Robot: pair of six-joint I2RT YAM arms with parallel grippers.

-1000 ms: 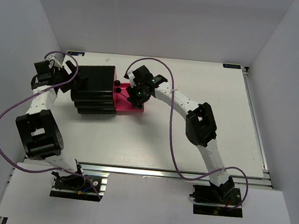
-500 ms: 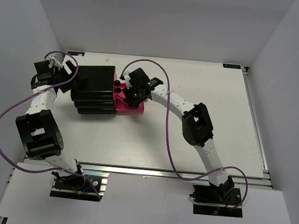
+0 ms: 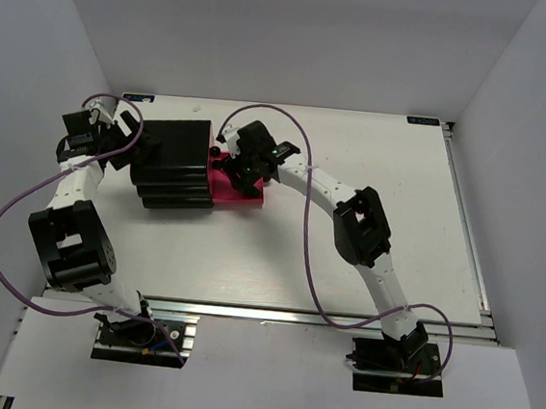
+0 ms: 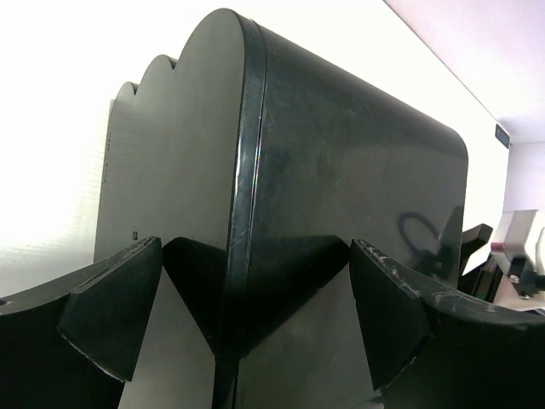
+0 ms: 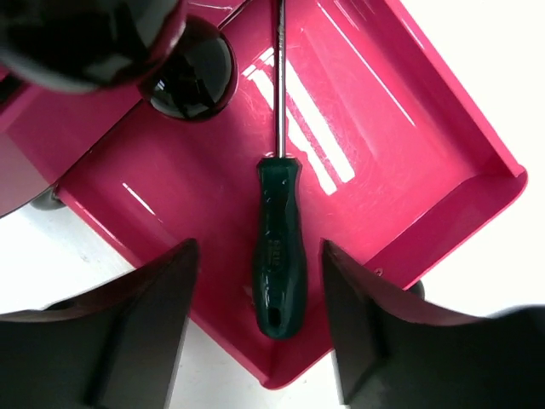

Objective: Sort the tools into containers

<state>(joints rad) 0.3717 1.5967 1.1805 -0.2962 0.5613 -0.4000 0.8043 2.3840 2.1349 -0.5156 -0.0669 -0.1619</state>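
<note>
A green-handled screwdriver (image 5: 279, 247) lies loose in the pulled-out magenta-pink drawer (image 5: 409, 145), its shaft pointing toward the cabinet. My right gripper (image 5: 260, 249) hangs open just above the handle, a finger on each side and not touching it. From above, the right gripper (image 3: 242, 159) sits over that drawer (image 3: 244, 200), which sticks out of the black cabinet (image 3: 170, 164). My left gripper (image 4: 255, 256) is open against the cabinet's back (image 4: 341, 153), its fingers either side of a rear corner edge. No other tools show.
A round black knob (image 5: 192, 72) of a neighbouring drawer sits just beyond the screwdriver's shaft. The cabinet stands at the table's (image 3: 364, 262) back left. The right arm's purple cable (image 3: 304, 236) loops over the table's middle.
My right gripper has opened, and the screwdriver now lies free in the drawer. The right wrist shifted slightly left over the drawer. The left arm has not moved.
</note>
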